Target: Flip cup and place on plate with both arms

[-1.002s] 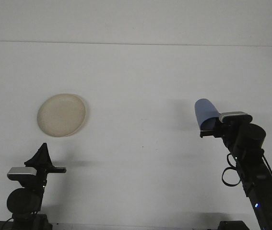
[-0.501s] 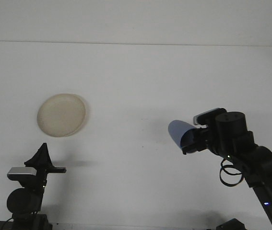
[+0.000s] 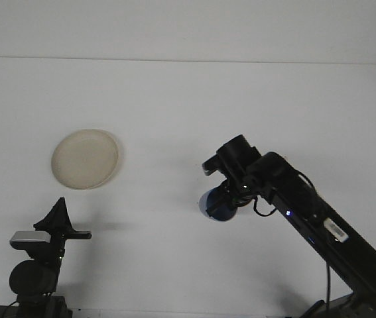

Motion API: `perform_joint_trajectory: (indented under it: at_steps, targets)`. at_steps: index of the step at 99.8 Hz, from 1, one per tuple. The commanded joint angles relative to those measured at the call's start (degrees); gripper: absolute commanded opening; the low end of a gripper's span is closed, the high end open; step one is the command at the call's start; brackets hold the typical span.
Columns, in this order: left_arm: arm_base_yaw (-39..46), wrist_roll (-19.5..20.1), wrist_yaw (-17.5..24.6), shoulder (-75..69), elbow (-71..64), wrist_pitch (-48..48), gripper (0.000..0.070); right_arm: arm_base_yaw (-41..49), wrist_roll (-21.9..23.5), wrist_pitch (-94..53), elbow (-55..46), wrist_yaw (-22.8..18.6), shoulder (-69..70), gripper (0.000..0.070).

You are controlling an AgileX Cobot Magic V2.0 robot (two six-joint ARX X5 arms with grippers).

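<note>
L gripper [image 3: 60, 211] sits low at the near-left edge of the white table [image 3: 194, 106], parked and holding nothing; its fingers meet in a point, so it reads as closed. R arm reaches in from the near-right corner toward table centre, its gripper [image 3: 222, 201] clamped on the blue cup [image 3: 214, 204], which is held just over the tabletop w/ a shadow beneath. The cup's exact tilt is hard to read from the front: the pale rounded end faces L, the darker part sits under the wrist, so whether the flip is complete can't be told. Farther back and well L of the R gripper, beyond the L gripper, the beige plate [image 3: 85, 158] lies flat w/ nothing on it. Judged status: cup picked up and carried to mid-table, approx. halfway. Still to come: finishing the flip, prob. a handover to the L arm, then placing on the plate.
</note>
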Motion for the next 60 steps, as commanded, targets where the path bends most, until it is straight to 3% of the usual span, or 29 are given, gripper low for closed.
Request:
perform_joint_trajectory:
  at_steps: [1, 60]
  targets:
    - [0.11, 0.24, 0.28, -0.07, -1.05, 0.59, 0.0012, 1.42, -1.36, -0.31, 2.69, 0.20, 3.39, 0.0003]
    - [0.11, 0.24, 0.28, -0.07, -1.05, 0.59, 0.0012, 4.94, -4.31, -2.01, 6.71, 0.68, 16.46, 0.0004]
